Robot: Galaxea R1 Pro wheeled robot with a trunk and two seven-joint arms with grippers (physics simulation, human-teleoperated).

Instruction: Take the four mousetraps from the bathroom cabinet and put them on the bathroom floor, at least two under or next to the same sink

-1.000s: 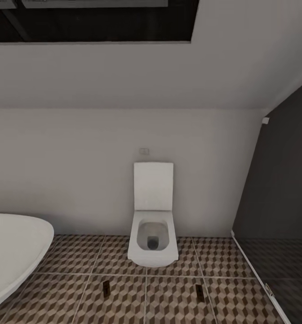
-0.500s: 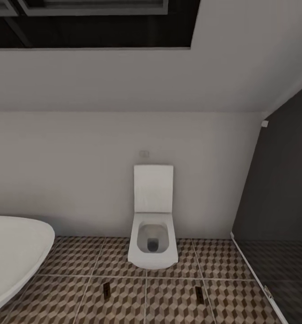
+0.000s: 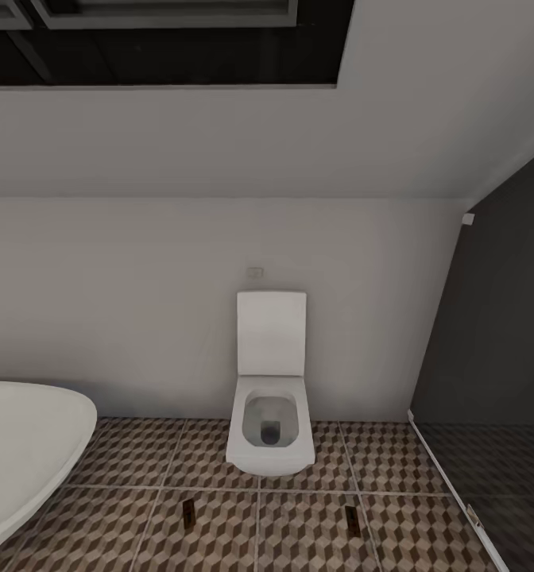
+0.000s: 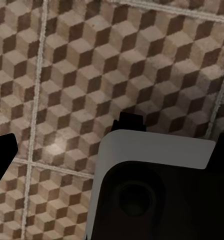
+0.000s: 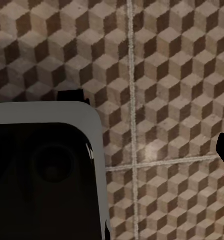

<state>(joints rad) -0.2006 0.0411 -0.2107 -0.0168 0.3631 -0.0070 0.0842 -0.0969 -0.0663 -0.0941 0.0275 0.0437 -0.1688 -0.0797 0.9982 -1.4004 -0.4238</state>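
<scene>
Brown cube-patterned tiles of the bathroom floor are already carrying two tiny dark slab mousetraps, low in the frame before the white toilet. Both wrist cameras are hanging over bare tile; I cannot tell how either gripper's jaws stand. I judge the robot is standing still.

Two mousetraps, one toilet, one bathtub, all on one tiled bathroom floor.

Two mousetraps — tiny dark-brown flat slabs — lie on the cube-patterned bathroom floor, well apart. One mousetrap sits at 7 o'clock of the view, the other mousetrap at 5 o'clock.
</scene>
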